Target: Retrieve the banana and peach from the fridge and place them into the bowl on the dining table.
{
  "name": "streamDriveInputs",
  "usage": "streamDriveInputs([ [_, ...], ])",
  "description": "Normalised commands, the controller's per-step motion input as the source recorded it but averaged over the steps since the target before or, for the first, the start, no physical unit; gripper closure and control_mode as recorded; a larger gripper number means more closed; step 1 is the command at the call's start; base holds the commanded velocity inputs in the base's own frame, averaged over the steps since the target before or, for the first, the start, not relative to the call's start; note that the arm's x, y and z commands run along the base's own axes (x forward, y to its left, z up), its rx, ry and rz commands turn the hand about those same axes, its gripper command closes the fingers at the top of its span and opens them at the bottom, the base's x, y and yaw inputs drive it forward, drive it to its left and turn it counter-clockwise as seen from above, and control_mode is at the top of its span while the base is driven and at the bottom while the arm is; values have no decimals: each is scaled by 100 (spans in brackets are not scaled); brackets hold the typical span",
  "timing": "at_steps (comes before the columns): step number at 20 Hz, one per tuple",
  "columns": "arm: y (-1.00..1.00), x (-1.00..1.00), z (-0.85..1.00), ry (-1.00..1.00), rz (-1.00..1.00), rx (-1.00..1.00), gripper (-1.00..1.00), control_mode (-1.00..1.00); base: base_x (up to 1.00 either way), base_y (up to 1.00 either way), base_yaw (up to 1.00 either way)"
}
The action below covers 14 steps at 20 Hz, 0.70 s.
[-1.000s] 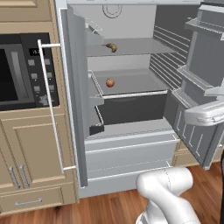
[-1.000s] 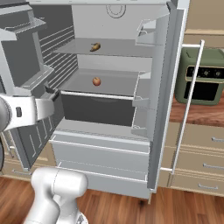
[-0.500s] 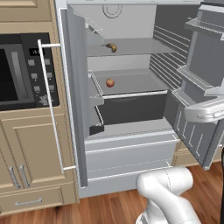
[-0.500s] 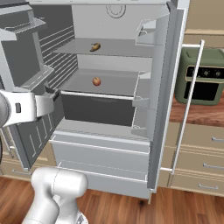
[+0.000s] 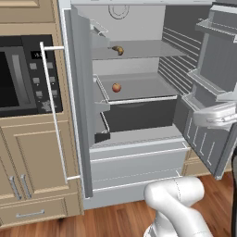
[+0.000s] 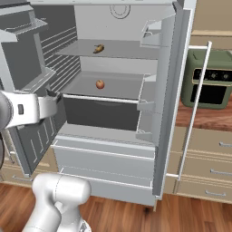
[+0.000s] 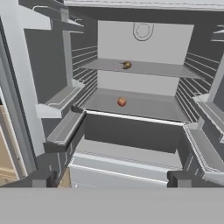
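The fridge stands with both doors swung wide, so the way in is open; the banana lies near the middle of the top shelf, close to the front edge; the peach sits on the shelf below, closer to the front rim. The gripper waits outside the fridge with its two tips spread apart, holding nothing. The left base view shows a black oven beside the fridge; the right base view shows a green toaster oven on a counter.

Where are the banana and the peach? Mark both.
banana (image 7: 126, 65): hand view, middle of the fruit, upper shelf.
peach (image 7: 121, 102): hand view, centre of the round fruit, lower shelf.
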Motion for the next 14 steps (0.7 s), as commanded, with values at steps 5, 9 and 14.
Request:
streamDriveInputs([
  [5, 0, 28, 0, 0, -2, 0, -100, -100, 0, 0, 0],
  [9, 0, 42, 0, 0, -3, 0, -100, -100, 0, 0, 0],
  [14, -1, 29, 0, 0, -1, 0, -100, -100, 0, 0, 0],
])
